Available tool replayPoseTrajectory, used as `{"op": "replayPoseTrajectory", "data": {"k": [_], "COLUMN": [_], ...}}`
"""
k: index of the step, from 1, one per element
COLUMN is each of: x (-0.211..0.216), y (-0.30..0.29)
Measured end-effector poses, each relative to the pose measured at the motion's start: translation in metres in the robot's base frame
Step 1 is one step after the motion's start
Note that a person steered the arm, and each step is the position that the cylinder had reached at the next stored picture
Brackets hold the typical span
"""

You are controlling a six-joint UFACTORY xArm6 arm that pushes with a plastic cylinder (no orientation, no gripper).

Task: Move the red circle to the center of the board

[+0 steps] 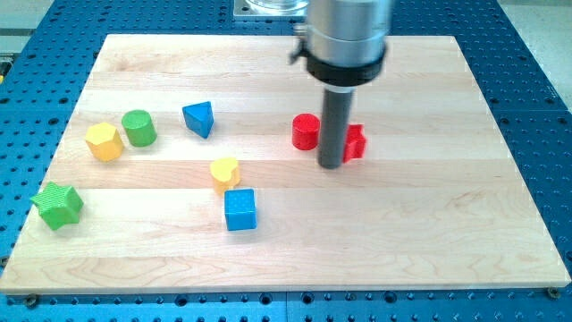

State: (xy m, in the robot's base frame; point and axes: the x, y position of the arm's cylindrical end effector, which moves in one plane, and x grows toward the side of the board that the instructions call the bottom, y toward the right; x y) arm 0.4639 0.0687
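Note:
The red circle [306,131] is a short red cylinder standing a little right of the board's middle. My tip [332,165] is the lower end of the dark rod, just to the right of the red circle and slightly below it. A second red block [356,141], partly hidden behind the rod, sits right against the rod's right side; its shape cannot be made out. The rod stands between the two red blocks.
On the wooden board [447,224]: blue triangle [199,118], green cylinder [138,128], yellow hexagon [104,141], yellow heart [224,173], blue cube [239,209], green star-like block [58,205] near the left edge. A blue perforated table surrounds the board.

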Motion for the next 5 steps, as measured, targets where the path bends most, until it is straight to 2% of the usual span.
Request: {"op": "replayPoseTrajectory", "data": {"k": [2, 3, 4, 5], "x": [-0.012, -0.003, -0.027, -0.035], "y": [0.031, 0.008, 0.008, 0.072]}}
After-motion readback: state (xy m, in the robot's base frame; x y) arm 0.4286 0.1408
